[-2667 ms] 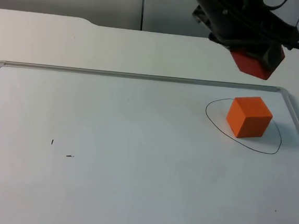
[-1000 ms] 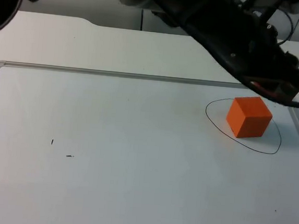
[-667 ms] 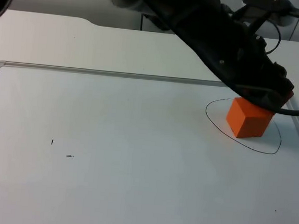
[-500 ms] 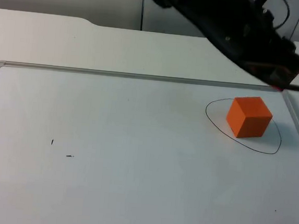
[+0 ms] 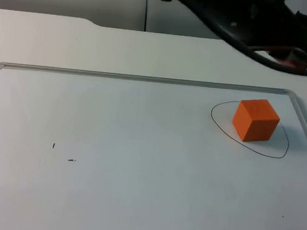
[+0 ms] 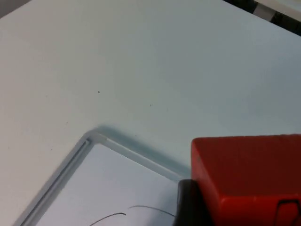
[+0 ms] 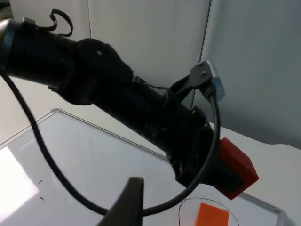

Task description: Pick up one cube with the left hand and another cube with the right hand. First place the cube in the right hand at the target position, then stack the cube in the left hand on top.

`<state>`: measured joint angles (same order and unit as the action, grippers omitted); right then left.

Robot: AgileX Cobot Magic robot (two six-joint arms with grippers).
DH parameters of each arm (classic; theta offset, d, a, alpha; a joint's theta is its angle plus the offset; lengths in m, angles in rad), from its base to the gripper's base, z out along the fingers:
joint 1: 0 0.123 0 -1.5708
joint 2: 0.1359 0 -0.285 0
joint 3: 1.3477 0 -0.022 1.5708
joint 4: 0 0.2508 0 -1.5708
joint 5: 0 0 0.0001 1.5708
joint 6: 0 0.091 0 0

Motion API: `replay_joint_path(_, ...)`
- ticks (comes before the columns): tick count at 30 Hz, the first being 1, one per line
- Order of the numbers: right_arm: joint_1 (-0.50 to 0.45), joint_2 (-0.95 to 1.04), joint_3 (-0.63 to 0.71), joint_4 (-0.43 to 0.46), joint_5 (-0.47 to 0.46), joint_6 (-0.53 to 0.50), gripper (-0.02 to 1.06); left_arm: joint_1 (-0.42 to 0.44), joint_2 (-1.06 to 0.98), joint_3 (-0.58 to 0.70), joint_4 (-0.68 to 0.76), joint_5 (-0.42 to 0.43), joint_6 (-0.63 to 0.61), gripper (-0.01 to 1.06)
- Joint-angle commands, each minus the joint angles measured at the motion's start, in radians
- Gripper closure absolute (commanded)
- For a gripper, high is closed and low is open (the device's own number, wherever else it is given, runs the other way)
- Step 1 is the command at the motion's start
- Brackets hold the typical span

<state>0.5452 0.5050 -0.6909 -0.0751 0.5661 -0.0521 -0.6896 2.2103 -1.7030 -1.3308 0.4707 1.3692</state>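
An orange cube (image 5: 256, 119) sits inside a hand-drawn oval (image 5: 213, 119) near the right end of the whiteboard, and I also see this cube (image 7: 211, 215) in the right wrist view. My left arm reaches across from the left, with its gripper (image 5: 300, 52) hanging above and behind the orange cube. That gripper is shut on a red cube (image 6: 249, 179), which pokes out past the black wrist (image 7: 237, 167). My right gripper (image 7: 129, 207) waits high up, off to the side, facing the scene.
The whiteboard's metal frame (image 5: 146, 78) runs along the back and curves down the right side just beyond the oval. Small pen marks (image 5: 53, 145) dot the board's left part. Behind the frame lies plain white table (image 5: 68, 43).
The left gripper with the red cube dipped toward the orange cube's top, then rose up and to the right. The orange cube stayed where it was.
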Motion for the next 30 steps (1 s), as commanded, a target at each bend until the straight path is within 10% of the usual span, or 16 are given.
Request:
replay_joint_path(1, 0.004, -0.004, 0.004, 0.002, -0.020, 0.000, 0.10, -0.003, -0.063, 0.113, -0.346, -0.040, 0.393, 1.05)
replay_joint_path(6, 0.004, -0.004, 0.004, 0.002, -0.025, 0.000, 0.10, -0.003, -0.033, 0.146, -0.414, 0.011, 0.596, 1.05)
replay_joint_path(30, 0.004, -0.004, 0.004, -0.002, -0.032, 0.000, 0.10, 0.029, 0.153, 0.040, -0.414, 0.057, 0.690, 1.05)
